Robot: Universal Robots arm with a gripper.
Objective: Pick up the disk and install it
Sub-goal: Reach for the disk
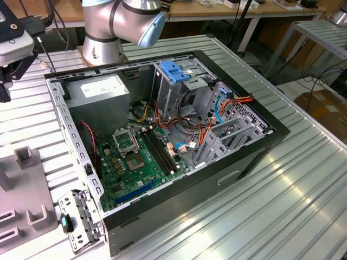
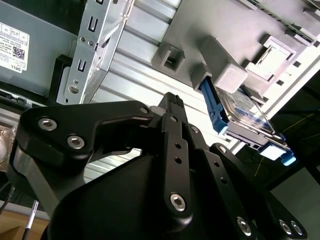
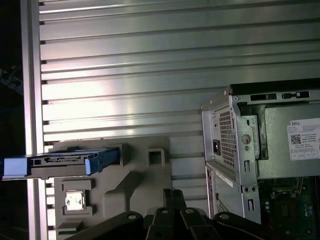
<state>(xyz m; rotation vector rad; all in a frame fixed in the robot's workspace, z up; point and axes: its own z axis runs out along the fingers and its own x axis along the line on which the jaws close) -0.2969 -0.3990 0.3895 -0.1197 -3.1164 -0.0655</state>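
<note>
The disk (image 2: 239, 114) is a flat silver drive with blue rails and a blue end tab. It stands on edge in a slot of the grey fixture plate (image 2: 200, 27). In the first wrist view the disk (image 3: 65, 162) lies along the fixture (image 3: 145, 175), its tab end reaching past the table's edge. My gripper (image 2: 172, 100) hovers over the slatted table beside the fixture, apart from the disk. Its black fingers are shut together with nothing between them, as my gripper (image 3: 173, 194) also appears in the first wrist view.
The open computer case (image 1: 255, 157) lies on the slatted aluminium table (image 1: 303, 206). Inside it are a grey drive cage with a light-blue latch plate (image 1: 174, 70), a power supply (image 1: 100, 92) and a green motherboard (image 1: 135, 162). The arm's base (image 1: 103, 32) stands behind the case.
</note>
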